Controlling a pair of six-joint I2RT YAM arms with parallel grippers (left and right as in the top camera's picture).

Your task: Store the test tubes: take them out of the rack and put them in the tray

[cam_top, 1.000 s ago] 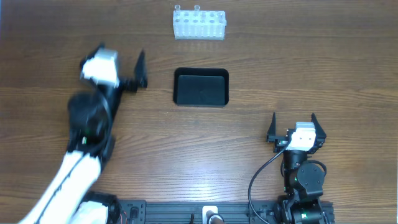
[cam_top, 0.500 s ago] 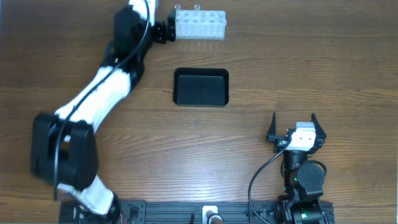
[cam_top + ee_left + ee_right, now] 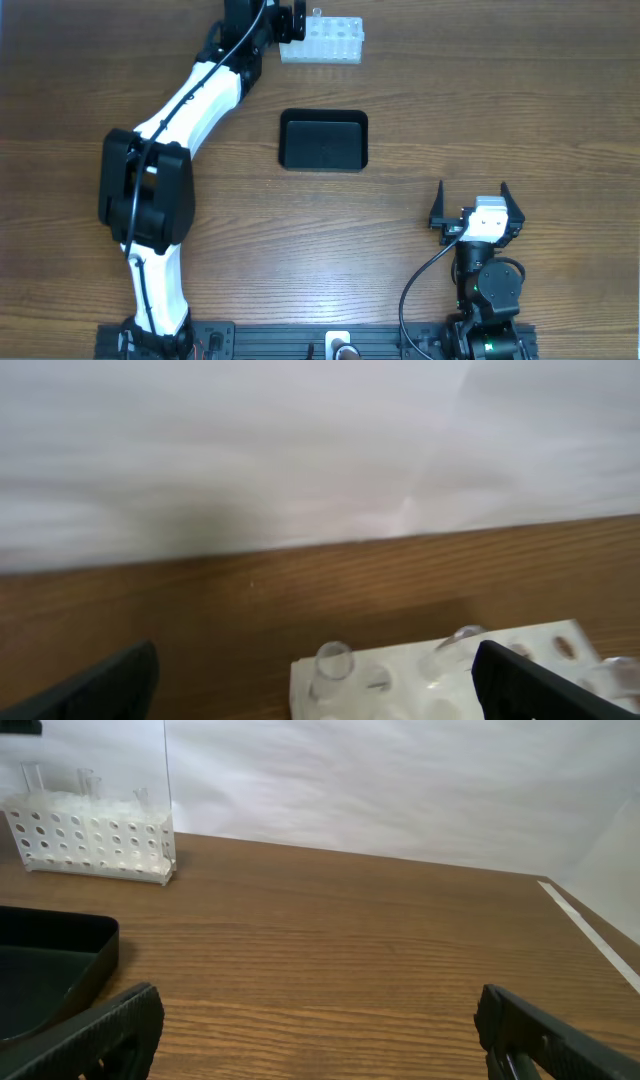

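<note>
Wooden tabletop, white wall behind: the clear test tubes are seen upright in the white rack at the far edge, with none yet in the black tray (set between rack and arm bases). The left gripper is placed at the rack's left end, fingers spread, and the end tube is lined up with the gap, long axis vertical. The right gripper, also spread, is seen well apart by its base, so the left arm is judged nearer.
</note>
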